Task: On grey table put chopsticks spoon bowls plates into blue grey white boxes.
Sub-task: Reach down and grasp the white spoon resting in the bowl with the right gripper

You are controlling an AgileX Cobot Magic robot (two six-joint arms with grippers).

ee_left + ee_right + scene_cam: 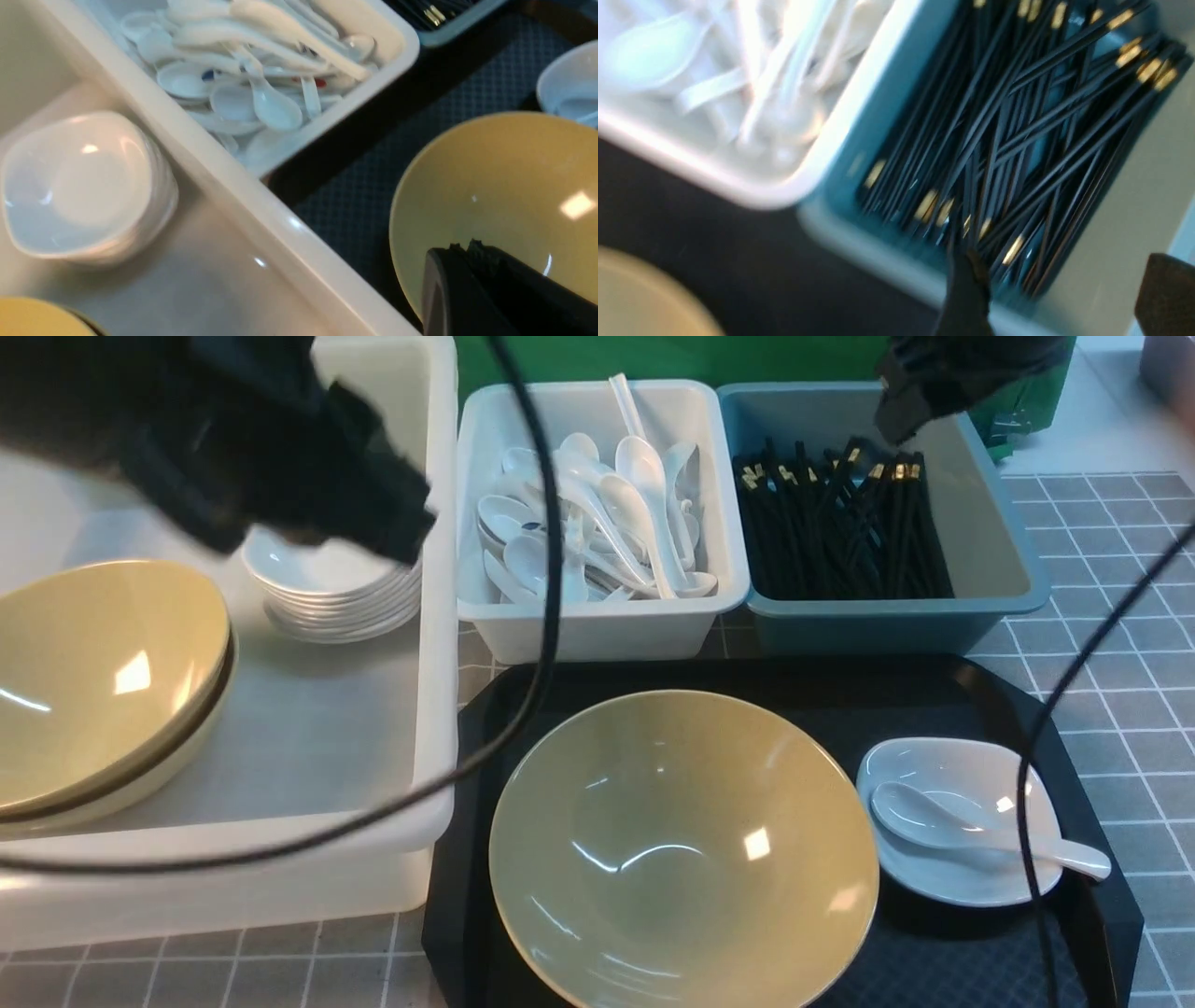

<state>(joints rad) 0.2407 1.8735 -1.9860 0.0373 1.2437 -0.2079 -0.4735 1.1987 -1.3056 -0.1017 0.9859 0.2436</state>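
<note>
Frankly, my front view is half blocked: the left arm (233, 439) is a dark blur across the far end of the big translucent box (439, 616) and covers part of the plate stack (327, 593). The right arm (962, 373) is cut off at the top edge, and its wrist view is smeared.

The left gripper (462, 247) has its fingers pressed together, with nothing in them that I can see. The right gripper (1059, 275) hangs over the chopsticks (840, 532) with fingers spread and nothing between them.

The big box holds the stacked bowls (103, 681) and the plates. The small white box (597, 635) holds a heap of spoons (597, 523). The blue-grey box (990, 551) holds the chopsticks. On the grey table (1102, 644), the black tray (934, 681) carries a loose bowl (681, 840). Beside that is a single plate (962, 891) with one spoon (943, 817) lying in it.
</note>
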